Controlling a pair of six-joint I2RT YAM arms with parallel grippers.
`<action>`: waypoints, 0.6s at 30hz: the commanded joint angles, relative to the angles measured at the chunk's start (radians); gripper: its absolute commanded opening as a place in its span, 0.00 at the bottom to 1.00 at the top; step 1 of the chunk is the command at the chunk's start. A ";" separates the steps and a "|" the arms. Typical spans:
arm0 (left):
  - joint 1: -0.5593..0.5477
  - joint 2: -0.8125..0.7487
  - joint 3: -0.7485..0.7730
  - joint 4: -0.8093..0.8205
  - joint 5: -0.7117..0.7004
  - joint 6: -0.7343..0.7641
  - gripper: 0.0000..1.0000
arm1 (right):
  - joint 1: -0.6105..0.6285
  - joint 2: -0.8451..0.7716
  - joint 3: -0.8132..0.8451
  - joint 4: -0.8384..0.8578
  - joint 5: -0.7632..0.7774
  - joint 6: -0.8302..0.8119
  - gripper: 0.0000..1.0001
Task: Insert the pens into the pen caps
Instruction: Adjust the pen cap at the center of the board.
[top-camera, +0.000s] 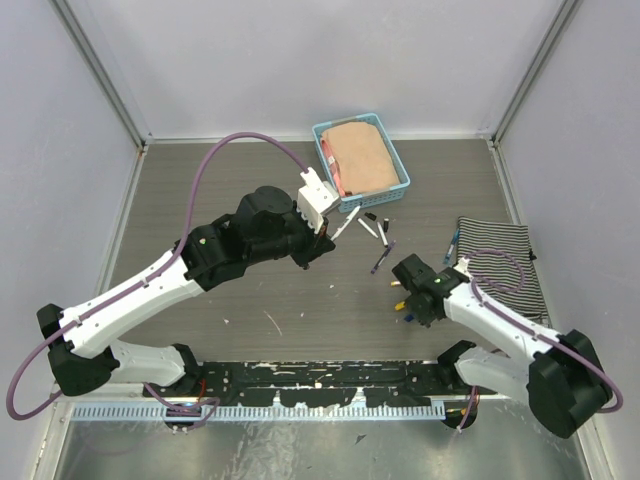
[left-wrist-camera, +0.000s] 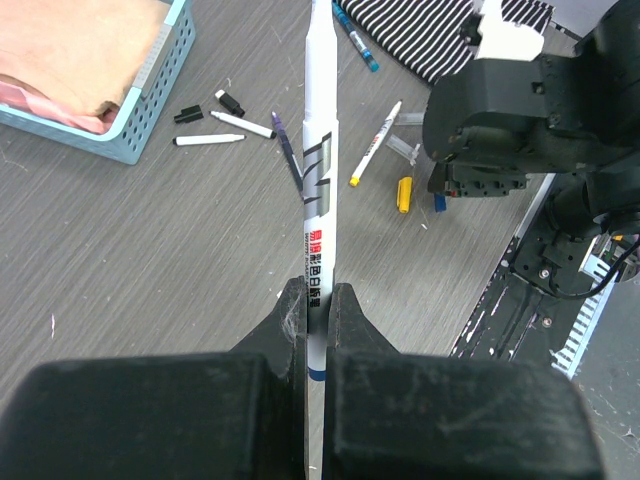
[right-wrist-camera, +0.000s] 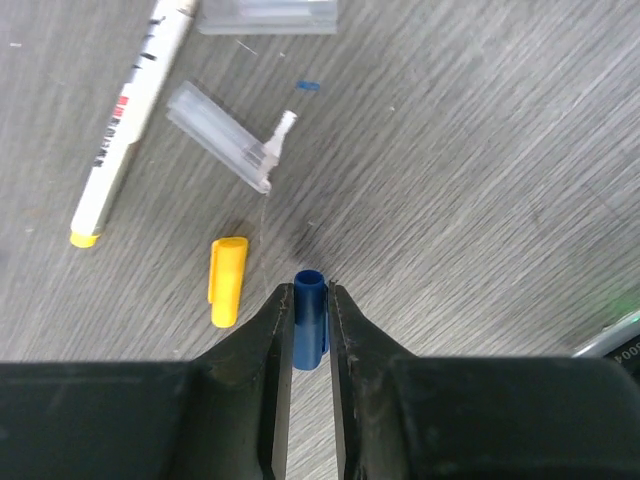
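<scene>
My left gripper (left-wrist-camera: 317, 300) is shut on a white pen (left-wrist-camera: 320, 150) with printed lettering, whose tip points away above the table. In the top view that gripper (top-camera: 322, 240) hangs near the blue basket. My right gripper (right-wrist-camera: 310, 300) sits low on the table, its fingers closed against both sides of a dark blue pen cap (right-wrist-camera: 310, 315). A yellow pen cap (right-wrist-camera: 227, 280) lies just left of it. A white pen with a yellow end (right-wrist-camera: 125, 130) and a clear cap (right-wrist-camera: 225, 137) lie farther off. More pens (left-wrist-camera: 210, 140) and black caps (left-wrist-camera: 188, 114) lie by the basket.
A blue basket (top-camera: 325, 150) holding a tan cloth stands at the back centre. A striped cloth (top-camera: 500, 260) lies at the right with a blue pen (left-wrist-camera: 357, 40) at its edge. Loose pens (top-camera: 384, 255) are scattered between the two arms.
</scene>
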 joint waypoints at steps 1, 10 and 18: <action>-0.002 -0.001 0.036 -0.003 -0.001 0.009 0.00 | 0.005 -0.105 0.058 -0.026 0.082 -0.121 0.12; 0.010 -0.047 0.003 0.034 -0.093 -0.008 0.00 | 0.008 -0.270 0.058 0.243 -0.095 -0.608 0.16; 0.046 -0.078 -0.010 0.047 -0.140 -0.019 0.00 | 0.163 0.003 0.169 0.341 -0.168 -0.784 0.15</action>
